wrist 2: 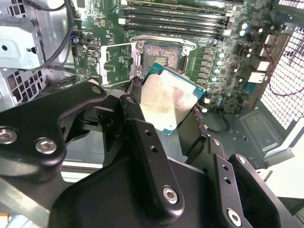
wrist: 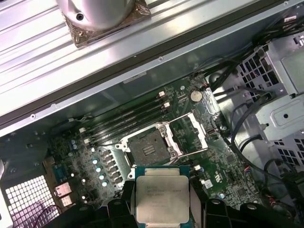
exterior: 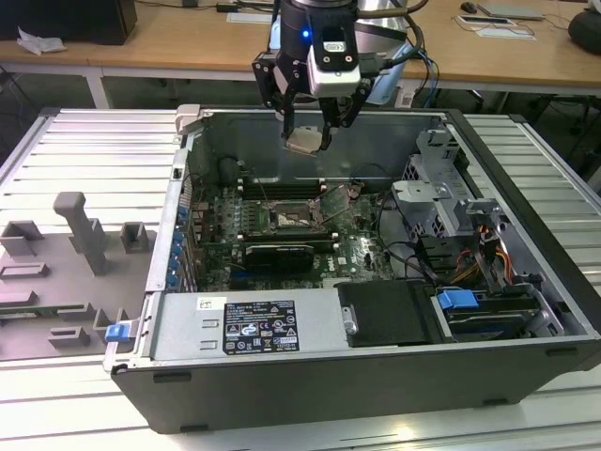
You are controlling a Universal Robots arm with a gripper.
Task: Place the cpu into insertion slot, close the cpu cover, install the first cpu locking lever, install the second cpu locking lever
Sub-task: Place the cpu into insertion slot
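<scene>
While hanging above the bare socket [wrist: 147,149], with cpu cover [wrist: 192,132] raised beside it, memory slots [wrist: 126,119] beyond and cables [wrist: 237,118] near, pinches the cpu [wrist: 161,197] by its edges in the hand [exterior: 306,136], clear of the motherboard [wrist: 223,176].

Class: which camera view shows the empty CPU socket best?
The first wrist view: the socket lies whole and unobstructed. In the second wrist view the cpu overlaps its edge; the exterior view shows it small.

Bright, even overhead room light, no hard shadows. Ribbed table [exterior: 84,150] throws pale glare in the exterior view. Case [exterior: 254,141] interior is a bit dimmer, with soft shade below its wall. Glare washes out the cpu [wrist 2: 166,102] top in the second wrist view.
</scene>
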